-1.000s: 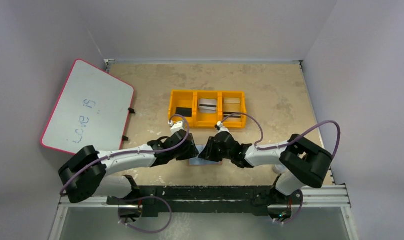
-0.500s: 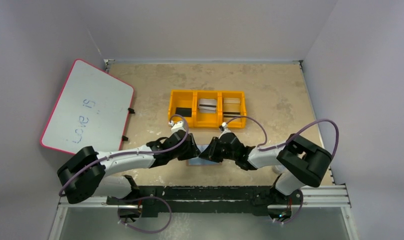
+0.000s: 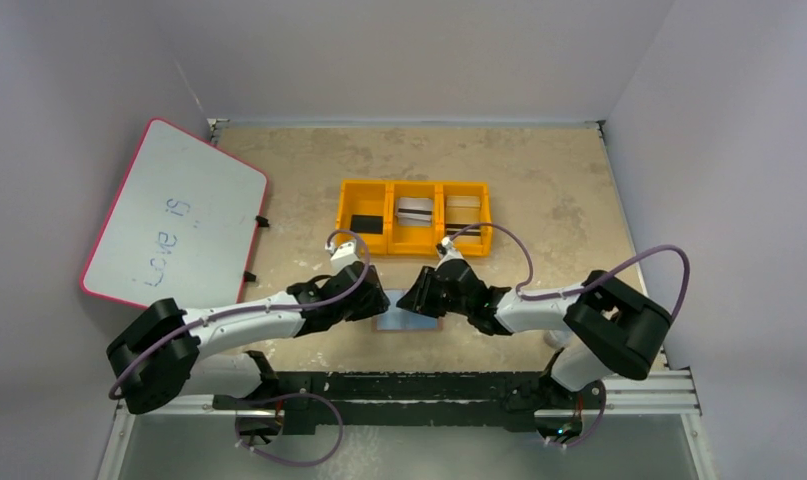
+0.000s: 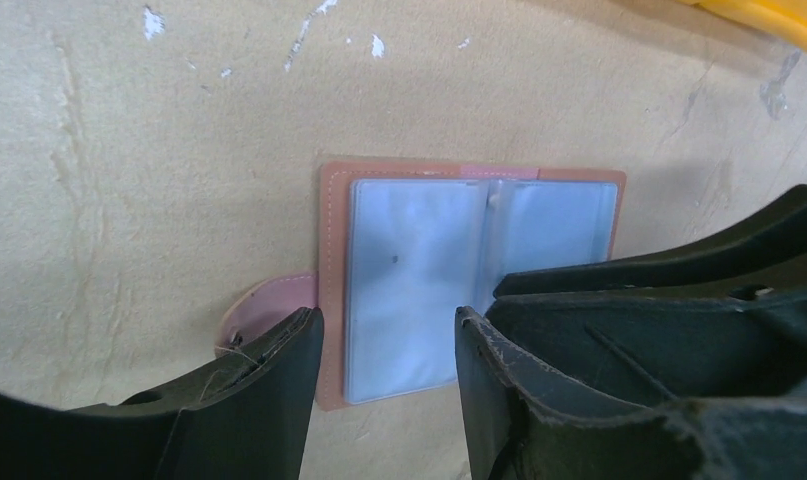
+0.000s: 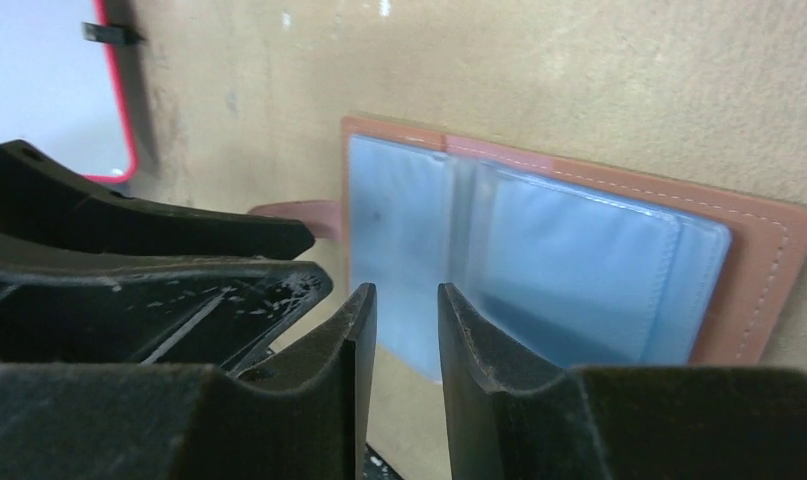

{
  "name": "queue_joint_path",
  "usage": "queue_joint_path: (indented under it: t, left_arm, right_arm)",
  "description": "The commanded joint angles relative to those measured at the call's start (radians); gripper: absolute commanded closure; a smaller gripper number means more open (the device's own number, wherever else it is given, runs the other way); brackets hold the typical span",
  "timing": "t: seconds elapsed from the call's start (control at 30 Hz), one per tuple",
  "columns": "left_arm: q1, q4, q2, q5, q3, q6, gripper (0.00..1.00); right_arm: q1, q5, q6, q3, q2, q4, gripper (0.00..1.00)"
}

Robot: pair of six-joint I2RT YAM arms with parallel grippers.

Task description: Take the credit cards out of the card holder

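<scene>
The card holder (image 3: 409,322) lies open and flat on the table, tan-brown rim up, with its snap tab (image 4: 264,312) sticking out to one side. Pale blue-grey panels (image 4: 409,270) fill both halves; I cannot tell the credit cards from their sleeves. My left gripper (image 4: 387,330) is open and empty, hovering over the holder's tab-side half (image 3: 374,300). My right gripper (image 5: 404,300) has its jaws a narrow gap apart with nothing between them, just above the holder (image 5: 579,260). Its tips face the left gripper's in the top view (image 3: 415,298).
An orange three-compartment tray (image 3: 414,190) holding dark and pale items stands just beyond the grippers. A red-rimmed whiteboard (image 3: 174,215) leans at the far left. Walls close in the table on the left, the right and the far side.
Both grippers have shifted only a little and are still over the card holder. The holder still lies flat and open in the same place.
</scene>
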Motion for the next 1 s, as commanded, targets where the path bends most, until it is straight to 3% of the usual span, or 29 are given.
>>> queue_joint_path:
  t: [0.0, 0.1, 0.5, 0.8, 0.97]
  left_arm:
    - [-0.006, 0.100, 0.026, 0.067, 0.014, 0.003, 0.49]
    - [-0.005, 0.089, 0.047, 0.071, 0.013, -0.002, 0.49]
    - [-0.005, 0.165, 0.065, 0.119, -0.023, -0.010, 0.49]
    - [-0.010, 0.238, 0.018, 0.185, -0.024, -0.001, 0.57]
    - [-0.009, 0.235, -0.023, 0.180, -0.015, 0.008, 0.61]
  right_arm:
    - [0.001, -0.008, -0.027, 0.023, 0.029, 0.012, 0.66]
    - [0.001, -0.015, -0.032, 0.037, 0.054, -0.013, 0.60]
    - [-0.001, -0.097, 0.019, 0.001, 0.078, 0.083, 0.63]
    - [-0.001, -0.130, 0.048, -0.006, 0.134, 0.148, 0.77]
    - [-0.001, -0.104, 0.018, 0.023, 0.128, 0.088, 0.77]
